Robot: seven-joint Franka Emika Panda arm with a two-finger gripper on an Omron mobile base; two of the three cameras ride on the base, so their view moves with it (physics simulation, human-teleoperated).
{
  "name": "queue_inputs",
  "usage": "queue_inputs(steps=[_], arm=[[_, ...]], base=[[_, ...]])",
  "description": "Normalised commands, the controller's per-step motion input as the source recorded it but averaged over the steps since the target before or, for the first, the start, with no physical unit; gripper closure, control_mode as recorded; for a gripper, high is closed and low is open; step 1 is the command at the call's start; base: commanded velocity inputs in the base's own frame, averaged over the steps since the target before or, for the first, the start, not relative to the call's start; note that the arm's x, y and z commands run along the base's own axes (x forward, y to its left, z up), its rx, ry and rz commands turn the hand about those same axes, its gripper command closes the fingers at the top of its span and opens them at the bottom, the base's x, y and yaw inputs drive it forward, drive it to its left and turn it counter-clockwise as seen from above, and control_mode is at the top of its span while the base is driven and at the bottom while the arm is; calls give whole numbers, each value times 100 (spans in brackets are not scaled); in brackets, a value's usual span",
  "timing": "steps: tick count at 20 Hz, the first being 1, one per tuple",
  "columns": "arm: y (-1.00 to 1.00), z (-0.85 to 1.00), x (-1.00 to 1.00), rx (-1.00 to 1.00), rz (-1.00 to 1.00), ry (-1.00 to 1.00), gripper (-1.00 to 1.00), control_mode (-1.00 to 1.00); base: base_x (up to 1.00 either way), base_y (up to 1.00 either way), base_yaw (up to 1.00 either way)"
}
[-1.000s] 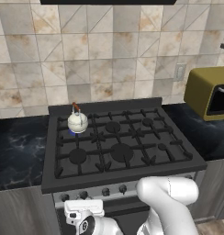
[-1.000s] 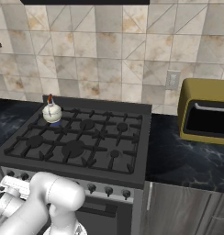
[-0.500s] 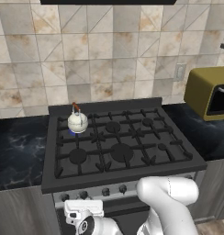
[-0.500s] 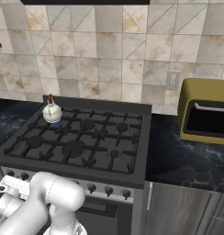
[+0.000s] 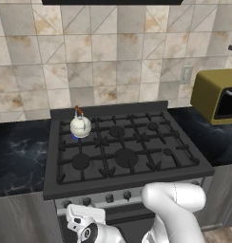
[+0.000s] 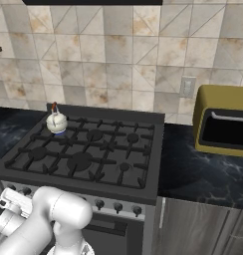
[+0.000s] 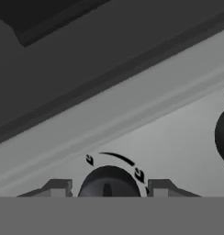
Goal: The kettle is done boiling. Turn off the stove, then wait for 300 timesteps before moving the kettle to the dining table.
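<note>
While set low against the stove's (image 5: 137, 176) grey front, tool (image 7: 109, 188) straddles one dark knob (image 7: 109, 180), fingers (image 7: 58, 188) spread to either side of it. Shows a thin strip of grey panel between each finger and the knob; cannot tell whether the pads grip it. Faces a second knob (image 7: 222, 135) further along the panel, at the edge of the hand view.

Kettle (image 5: 81, 126) sits upright on the rear left burner, well apart from the tool and above it, reddish-brown handle arched over the top. Glows blue (image 5: 74, 137) at its base.

Leaves the other grates bare, with black marble counter (image 5: 18, 156) flanking the range. Holds an olive toaster oven (image 5: 215, 97) on the right stretch, just right of a wall outlet (image 5: 186, 73) in the tile. Nothing between kettle and stove front but grates.
</note>
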Motion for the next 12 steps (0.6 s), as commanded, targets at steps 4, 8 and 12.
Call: queue_inputs(steps=[4,8,12], arm=[[0,-26,0,29,0,-4,100,-100],[0,-19,0,33,-1,-10,100,-100],[0,-18,0,35,-2,-9,100,-100]], base=[[0,0,0],[0,0,0],[0,0,0]])
